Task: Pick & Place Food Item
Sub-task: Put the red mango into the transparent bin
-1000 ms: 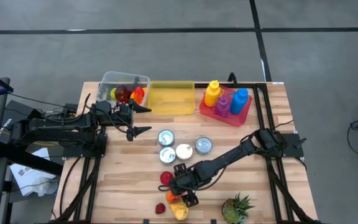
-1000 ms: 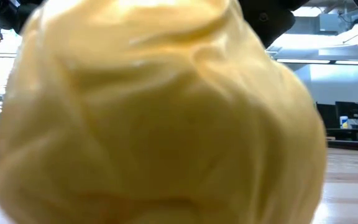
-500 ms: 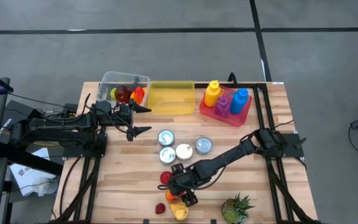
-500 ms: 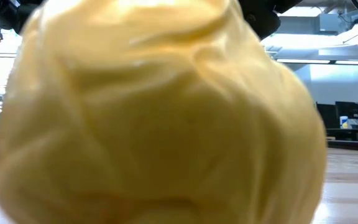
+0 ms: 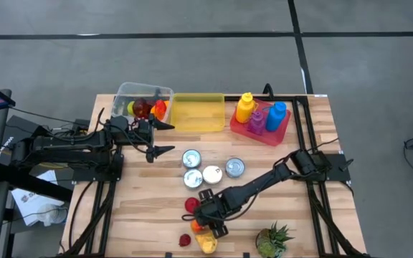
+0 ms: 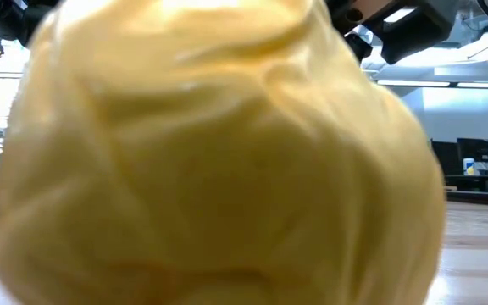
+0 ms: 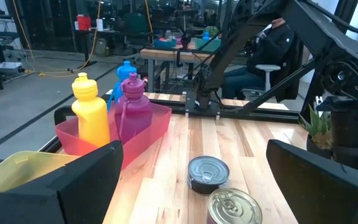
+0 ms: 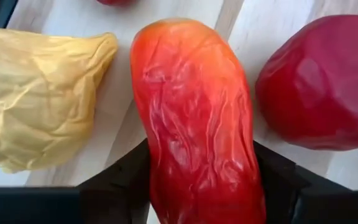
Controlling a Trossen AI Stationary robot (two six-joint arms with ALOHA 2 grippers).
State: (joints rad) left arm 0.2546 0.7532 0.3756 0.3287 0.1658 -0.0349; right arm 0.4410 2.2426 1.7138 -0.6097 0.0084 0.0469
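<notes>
From above we see a wooden table (image 5: 156, 197) on a grey floor. Along its far edge stand a clear tub (image 5: 143, 99), a yellow bin (image 5: 197, 112) and a red tray (image 5: 261, 125) of bottles; four cans (image 5: 211, 168) sit mid-table, a pineapple (image 5: 274, 240) at the near edge. The left gripper (image 5: 165, 137) hovers beside the tub, jaws spread and empty. The right gripper (image 5: 206, 226) is low at the near edge over an orange pepper (image 5: 197, 227), between a red item (image 5: 191, 205) and a yellow item (image 5: 206, 243).

At table height, we see the yellow item (image 6: 219, 161) fill nearly the whole view.

From the left wrist we see the bottles (image 7: 110, 112), two cans (image 7: 219, 193) and a seated person (image 7: 272, 53) behind.

From the right wrist we see the fingers (image 8: 120, 183) on either side of the pepper (image 8: 197, 124), touching its flanks; the yellow item (image 8: 39, 93) lies just beside it, the red item (image 8: 319, 84) on its other side.
</notes>
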